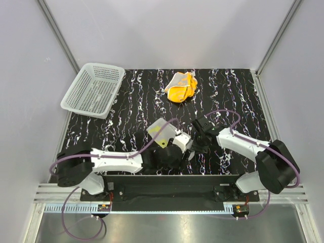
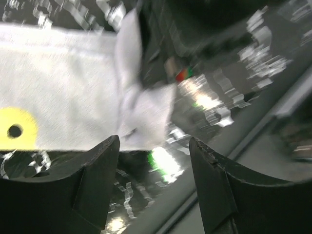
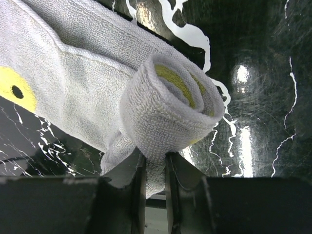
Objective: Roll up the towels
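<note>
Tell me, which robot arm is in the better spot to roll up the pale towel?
The right one. The right gripper pinches the rolled-up end of the pale towel, so it can likely turn the roll further. The left gripper is open, holding nothing, beside the flat part.

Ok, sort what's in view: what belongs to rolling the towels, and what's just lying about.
Job: pale towel, partly rolled, pinched by right gripper; orange towel, crumpled, far side; left gripper, open.
Lying about: white mesh basket, far left.
</note>
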`<state>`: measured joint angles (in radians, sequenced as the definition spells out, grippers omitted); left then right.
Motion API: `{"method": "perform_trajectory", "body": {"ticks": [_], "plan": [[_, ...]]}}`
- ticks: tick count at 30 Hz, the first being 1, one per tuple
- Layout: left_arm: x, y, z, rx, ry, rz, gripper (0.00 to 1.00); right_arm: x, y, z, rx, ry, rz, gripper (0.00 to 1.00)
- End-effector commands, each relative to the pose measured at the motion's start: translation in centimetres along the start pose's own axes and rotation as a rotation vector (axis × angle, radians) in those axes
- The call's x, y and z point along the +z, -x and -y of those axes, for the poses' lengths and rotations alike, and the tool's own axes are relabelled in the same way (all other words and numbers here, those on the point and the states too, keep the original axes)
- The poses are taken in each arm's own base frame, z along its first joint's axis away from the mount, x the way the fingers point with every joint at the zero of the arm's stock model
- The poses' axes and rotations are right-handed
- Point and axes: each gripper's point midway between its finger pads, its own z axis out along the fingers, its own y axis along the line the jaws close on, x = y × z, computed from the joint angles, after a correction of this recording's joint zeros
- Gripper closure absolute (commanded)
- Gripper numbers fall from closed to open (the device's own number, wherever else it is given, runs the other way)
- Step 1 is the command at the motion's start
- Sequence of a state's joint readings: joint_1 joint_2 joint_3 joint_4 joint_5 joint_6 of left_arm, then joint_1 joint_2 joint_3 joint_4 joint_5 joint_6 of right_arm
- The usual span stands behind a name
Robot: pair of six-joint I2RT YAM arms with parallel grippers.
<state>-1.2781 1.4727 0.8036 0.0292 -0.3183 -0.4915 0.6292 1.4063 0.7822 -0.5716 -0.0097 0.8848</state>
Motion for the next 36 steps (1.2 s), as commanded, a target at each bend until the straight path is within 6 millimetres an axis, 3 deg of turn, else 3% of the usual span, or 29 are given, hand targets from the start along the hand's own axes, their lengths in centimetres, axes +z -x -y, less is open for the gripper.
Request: {"method": "perform_trajectory", "body": {"ticks": [1,12,19,22,23,28,30,32,36], "plan": [[0.8,1.0,-0.8,0.097,0.117,0.053,0.36,-0.6,0.2,-1.1,-0.025,0.023,-0.011,0.83],[3.3,0.0,1.8,0.139,0.057,0.027,0.33,-0.4,-0.2,-1.0,-0.027,0.027,-0.031,0.84],[5.0,-1.6,2.2,0.149,0.053,-0.022,0.35,-0.5,-0.4,-1.0,-0.027,0.032,-0.039,0.84],[5.2,-2.3,1.2,0.127,0.108,-0.036,0.46,-0.7,-0.4,-1.0,-0.028,0.03,-0.04,0.84],[5.2,-2.4,0.9,0.122,0.122,-0.036,0.58,-0.7,-0.4,-1.0,-0.028,0.031,-0.041,0.84],[4.8,-2.3,0.1,0.117,0.157,-0.029,0.92,-0.8,-0.5,-1.2,-0.03,0.041,-0.046,0.84],[4.7,-2.3,0.3,0.12,0.146,-0.033,1.0,-0.9,-0.5,-1.2,-0.027,0.04,-0.045,0.84],[4.4,-2.1,0.7,0.111,0.12,-0.04,1.0,-1.1,-0.4,-0.9,-0.03,0.028,-0.04,0.82],[3.8,-1.6,1.3,0.039,0.056,-0.05,1.0,-1.9,0.6,-0.8,-0.03,-0.008,-0.001,0.54]]}}
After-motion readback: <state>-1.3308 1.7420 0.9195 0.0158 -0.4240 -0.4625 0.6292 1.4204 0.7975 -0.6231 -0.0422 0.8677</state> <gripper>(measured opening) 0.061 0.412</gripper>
